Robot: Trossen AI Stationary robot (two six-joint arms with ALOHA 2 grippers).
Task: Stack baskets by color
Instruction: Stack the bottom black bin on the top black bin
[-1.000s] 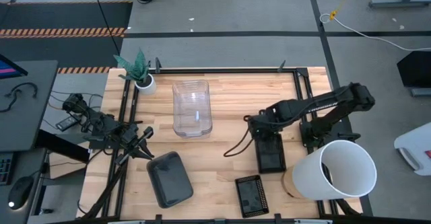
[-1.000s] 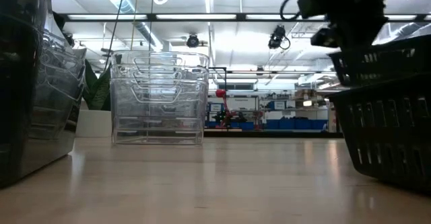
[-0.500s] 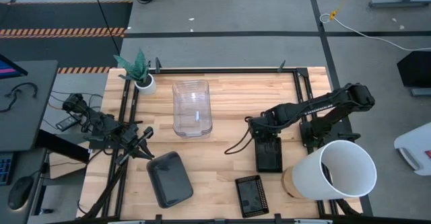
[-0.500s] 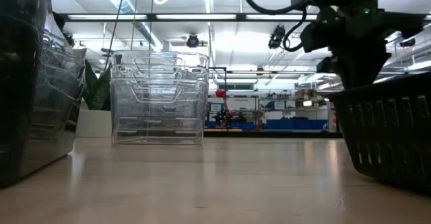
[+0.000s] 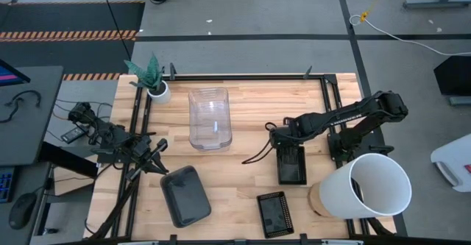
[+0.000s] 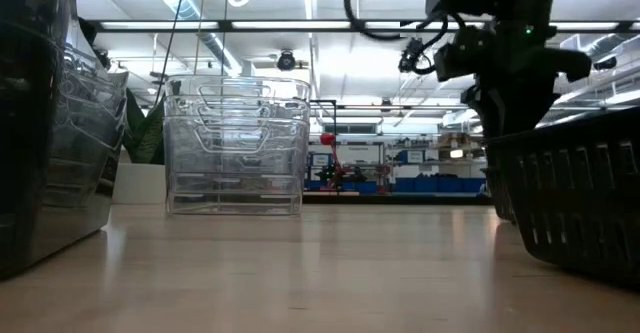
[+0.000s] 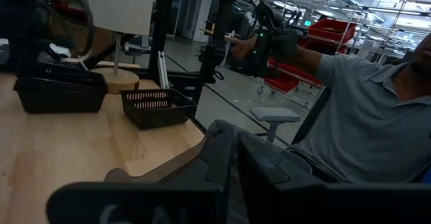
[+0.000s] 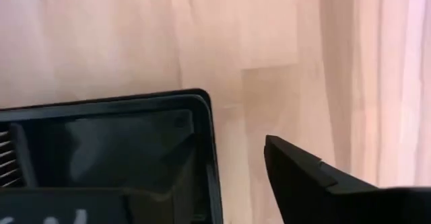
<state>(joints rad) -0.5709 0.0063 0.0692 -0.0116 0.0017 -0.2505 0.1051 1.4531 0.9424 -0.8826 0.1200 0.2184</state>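
Two black mesh baskets sit on the table at the right: one [image 5: 292, 165] under my right gripper [image 5: 285, 145], one [image 5: 274, 213] near the front edge. My right gripper points down, open, over the first basket's far short wall [image 8: 205, 136]; one finger [image 8: 303, 177] stands outside that wall, clear of it. A stack of clear baskets [image 5: 210, 118] rests at the far middle. A smoky grey basket [image 5: 185, 195] lies at the near left. My left gripper [image 5: 158, 148] waits shut at the table's left edge.
A lamp with a big white shade stands at the near right, close to the black baskets. A small white plant pot [image 5: 156, 89] stands at the far left corner. A person in a grey shirt [image 7: 363, 109] sits beyond the table.
My right gripper has come down with the black mesh basket, which was lifted and tilted and now rests flat on the table. Then it has opened and let go of the basket.
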